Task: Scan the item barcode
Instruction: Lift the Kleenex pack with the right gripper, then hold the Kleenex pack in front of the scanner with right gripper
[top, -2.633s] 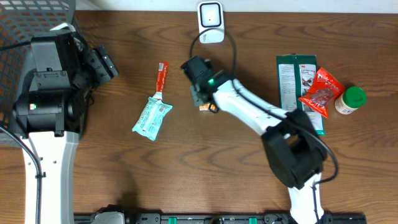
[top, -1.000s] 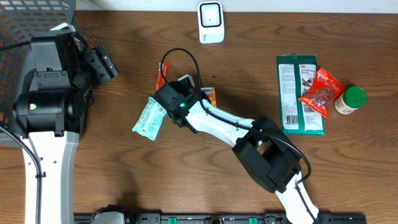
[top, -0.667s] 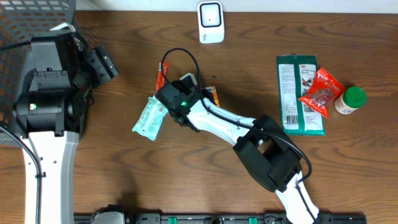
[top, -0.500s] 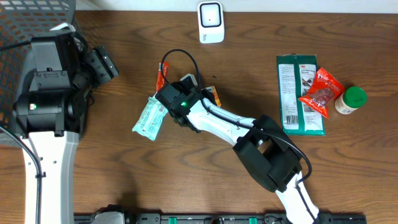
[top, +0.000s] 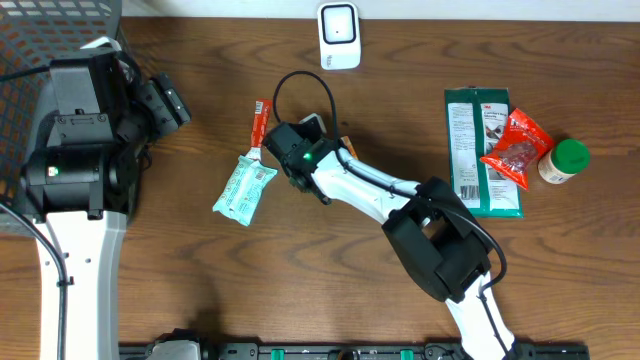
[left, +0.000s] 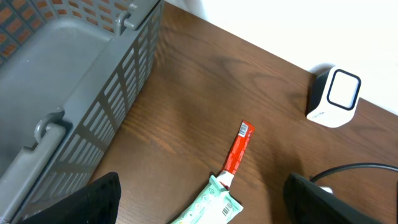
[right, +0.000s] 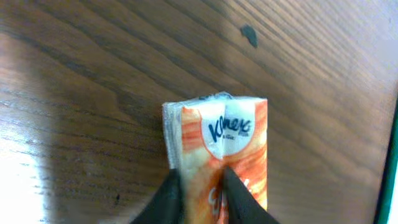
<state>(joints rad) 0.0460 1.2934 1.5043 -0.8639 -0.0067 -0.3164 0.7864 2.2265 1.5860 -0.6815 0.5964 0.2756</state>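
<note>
**A:** Left side first?
**B:** The grey basket (left: 93, 81) is at 10 o'clock on the surface (top: 200, 290). The left tool (left: 204, 180) is parked beside it, released, jaws spread wide and empty. It matches every earlier frame.

**A:** Middle?
**B:** The teal pouch (top: 244, 188) and red stick sachet (top: 261, 122) have not moved. A second ago the right tool (right: 199, 177) reached over the pouch's upper end with wider jaws. It has now turned almost on the spot and is grasping the orange-and-white tissue pack (right: 217, 137). Its fingers (right: 166, 199) pinch the pack's near end.

**A:** Where is the pack?
**B:** Mid-surface. It appears to lie flat on the wood, not yet lifted. The scanner (top: 338, 35) is at roughly 1 o'clock from the tool.

**A:** What does that mean for the task?
**B:** Judgement: the grip is just made, and the lift and presentation to the scanner remain. No barcode shows on the upper face, so the pack may need turning.

**A:** Right side?
**B:** The green box (top: 465, 150), red bag (top: 517, 148) and green-capped bottle (top: 567, 160) are unchanged at 3 o'clock.
</note>
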